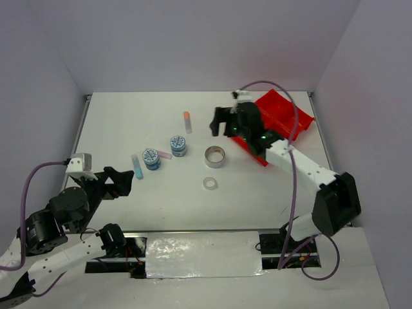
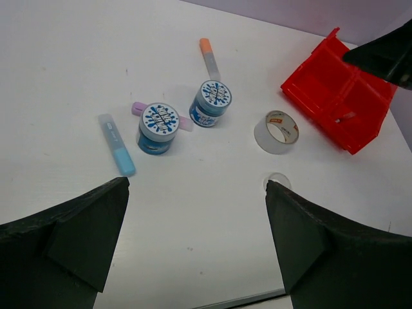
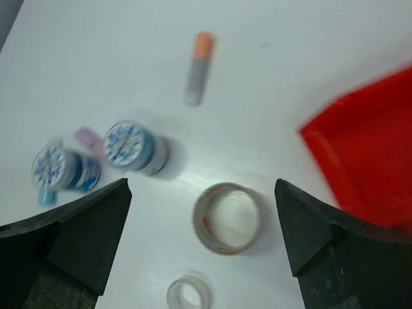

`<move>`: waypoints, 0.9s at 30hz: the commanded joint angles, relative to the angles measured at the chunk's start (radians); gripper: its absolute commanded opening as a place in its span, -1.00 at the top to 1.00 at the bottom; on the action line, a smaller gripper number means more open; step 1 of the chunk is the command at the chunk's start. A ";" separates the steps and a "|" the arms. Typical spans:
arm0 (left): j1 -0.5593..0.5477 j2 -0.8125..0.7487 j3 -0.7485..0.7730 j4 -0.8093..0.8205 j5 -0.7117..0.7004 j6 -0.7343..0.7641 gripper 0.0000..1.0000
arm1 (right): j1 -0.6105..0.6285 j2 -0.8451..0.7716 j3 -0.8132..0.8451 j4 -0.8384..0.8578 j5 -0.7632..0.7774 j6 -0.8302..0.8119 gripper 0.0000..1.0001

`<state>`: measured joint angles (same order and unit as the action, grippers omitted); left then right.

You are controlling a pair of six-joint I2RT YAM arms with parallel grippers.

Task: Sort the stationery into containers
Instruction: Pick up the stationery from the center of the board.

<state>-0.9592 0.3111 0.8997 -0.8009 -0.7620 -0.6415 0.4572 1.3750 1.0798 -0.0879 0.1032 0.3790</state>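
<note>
Red tray (image 1: 283, 111) at far-right table (image 1: 129, 122) edge; right hand (image 1: 222, 125) beside it, left hand (image 1: 125, 182) near-left, both open.

This is looking like a robotics lab test cell: bare pale walls (image 1: 193, 38) are enclosing a white counter (image 1: 129, 122), and a purple cable (image 1: 294, 193) is trailing along a bolted-down right arm (image 1: 309, 170).
</note>
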 commanded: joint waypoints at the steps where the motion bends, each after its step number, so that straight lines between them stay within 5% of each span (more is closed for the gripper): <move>1: -0.001 -0.015 0.031 -0.006 -0.063 -0.038 -0.99 | 0.173 0.143 0.118 -0.047 -0.080 -0.245 -1.00; 14: -0.001 0.042 0.031 0.012 -0.030 -0.009 -0.99 | 0.412 0.593 0.526 -0.200 0.128 -0.272 -0.99; 19: -0.003 0.059 0.030 0.025 -0.007 0.008 -0.99 | 0.408 0.671 0.574 -0.194 0.205 -0.250 -0.99; 27: -0.001 0.054 0.025 0.035 0.009 0.020 -0.99 | 0.353 0.788 0.689 -0.219 0.098 -0.253 -0.99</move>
<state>-0.9592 0.3622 0.9016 -0.8070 -0.7635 -0.6510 0.8433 2.1338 1.7046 -0.3016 0.2405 0.1249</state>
